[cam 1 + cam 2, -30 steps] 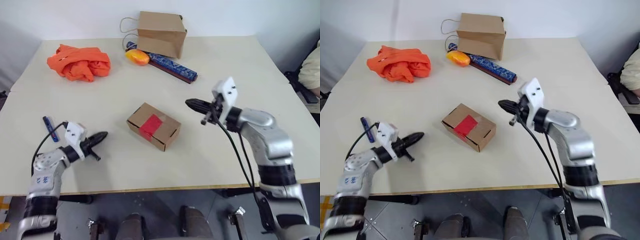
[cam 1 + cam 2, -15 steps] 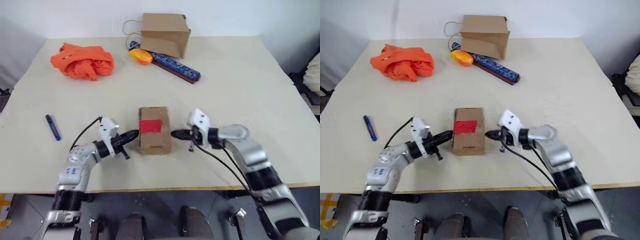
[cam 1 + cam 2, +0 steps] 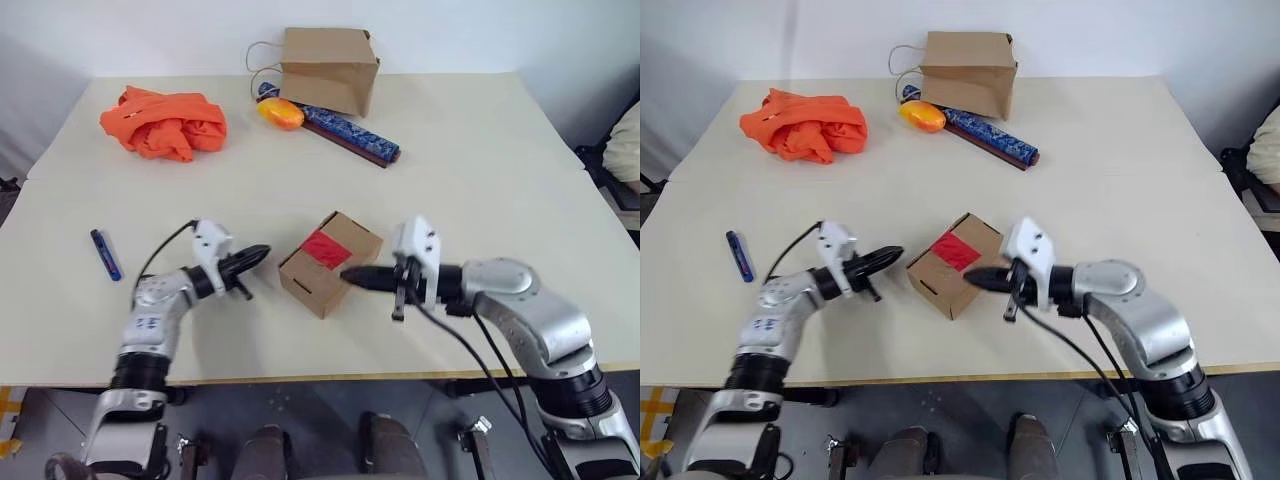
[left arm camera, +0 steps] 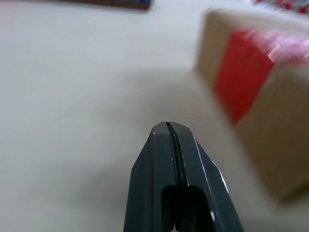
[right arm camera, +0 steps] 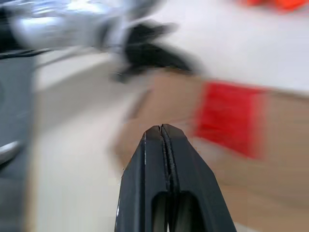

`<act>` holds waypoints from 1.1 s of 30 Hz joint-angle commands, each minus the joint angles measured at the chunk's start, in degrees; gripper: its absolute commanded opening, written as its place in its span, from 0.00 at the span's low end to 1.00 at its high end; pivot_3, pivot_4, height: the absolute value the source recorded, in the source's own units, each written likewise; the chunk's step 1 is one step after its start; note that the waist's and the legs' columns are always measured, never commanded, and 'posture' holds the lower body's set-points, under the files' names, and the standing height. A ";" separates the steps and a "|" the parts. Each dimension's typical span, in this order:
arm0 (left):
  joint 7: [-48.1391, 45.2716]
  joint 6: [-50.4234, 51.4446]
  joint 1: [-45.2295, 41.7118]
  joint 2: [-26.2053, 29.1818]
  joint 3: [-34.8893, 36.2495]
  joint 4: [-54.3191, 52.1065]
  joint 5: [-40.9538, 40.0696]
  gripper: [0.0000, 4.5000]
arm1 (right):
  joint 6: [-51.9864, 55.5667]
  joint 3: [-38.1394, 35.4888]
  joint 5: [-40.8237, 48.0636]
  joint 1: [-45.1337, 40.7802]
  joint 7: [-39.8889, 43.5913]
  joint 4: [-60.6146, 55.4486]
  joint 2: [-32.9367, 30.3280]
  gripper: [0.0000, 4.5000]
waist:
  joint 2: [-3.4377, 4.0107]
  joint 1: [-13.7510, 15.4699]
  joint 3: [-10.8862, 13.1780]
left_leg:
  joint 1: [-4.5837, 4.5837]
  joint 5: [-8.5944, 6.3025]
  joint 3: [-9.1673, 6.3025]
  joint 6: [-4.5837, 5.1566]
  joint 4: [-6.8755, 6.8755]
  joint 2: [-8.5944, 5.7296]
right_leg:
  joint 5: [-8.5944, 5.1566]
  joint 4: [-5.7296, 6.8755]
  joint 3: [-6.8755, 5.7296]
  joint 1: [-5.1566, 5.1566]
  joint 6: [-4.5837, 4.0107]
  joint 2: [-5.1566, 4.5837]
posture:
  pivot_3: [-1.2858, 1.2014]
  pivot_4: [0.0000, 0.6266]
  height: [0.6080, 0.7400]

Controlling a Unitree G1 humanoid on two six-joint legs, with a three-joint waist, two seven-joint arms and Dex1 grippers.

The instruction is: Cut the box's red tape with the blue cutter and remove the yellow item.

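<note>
The box (image 3: 312, 283), a small brown carton, sits cornerwise near the table's front, with the red tape (image 3: 327, 248) across its top flaps. My left gripper (image 3: 258, 254) is shut and empty, its tip just left of the box with a small gap between them. My right gripper (image 3: 348, 275) is also shut and empty, its tip above the box's right edge. The box fills much of the left wrist view beyond the shut tips (image 4: 167, 126). The blue cutter (image 3: 105, 255) lies on the table far to the left. The yellow item is hidden.
An orange cloth bundle (image 3: 163, 122) lies at the back left. At the back middle a brown paper bag (image 3: 328, 68) stands with an orange-yellow fruit (image 3: 280, 113) and a long blue patterned rod (image 3: 350, 135) beside it. A person's sleeve (image 3: 625, 150) shows at the right edge.
Both shut grippers came in from farther out to the box's two sides. The box has turned on the table and now sits cornerwise. The cutter has not moved.
</note>
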 commanded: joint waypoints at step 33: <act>-1.59 1.62 -4.49 -13.38 -10.27 -4.50 1.70 0.00 | -0.39 1.85 -8.06 7.97 10.01 -2.92 -8.78 0.00 | -0.03 0.85 -0.02 | -0.03 0.00 0.01 0.00 0.04 0.00 | 0.01 -0.10 0.00 0.05 -0.01 0.01 | 0.52 0.24 1.00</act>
